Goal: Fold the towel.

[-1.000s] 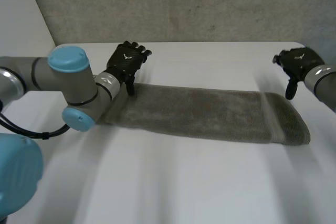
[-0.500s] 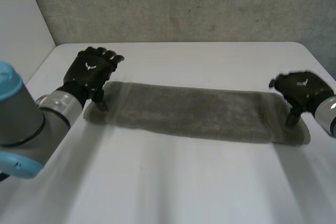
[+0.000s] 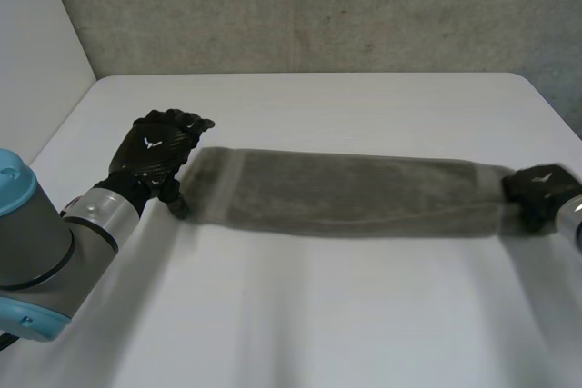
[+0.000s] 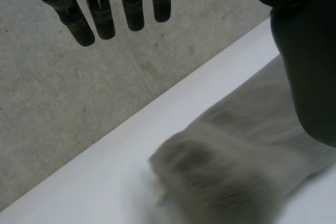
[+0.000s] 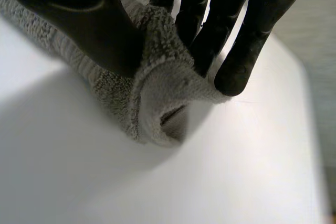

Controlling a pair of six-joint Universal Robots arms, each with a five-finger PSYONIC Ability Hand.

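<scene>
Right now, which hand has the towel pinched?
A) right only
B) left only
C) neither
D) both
A: in the right wrist view the right hand pinches the end of the towel between its thumb and fingers, while the left hand has its fingers straight and clear of the cloth.

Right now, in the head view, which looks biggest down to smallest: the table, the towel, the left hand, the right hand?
1. table
2. towel
3. left hand
4. right hand, curled on the towel's end, so it looks smaller
</scene>
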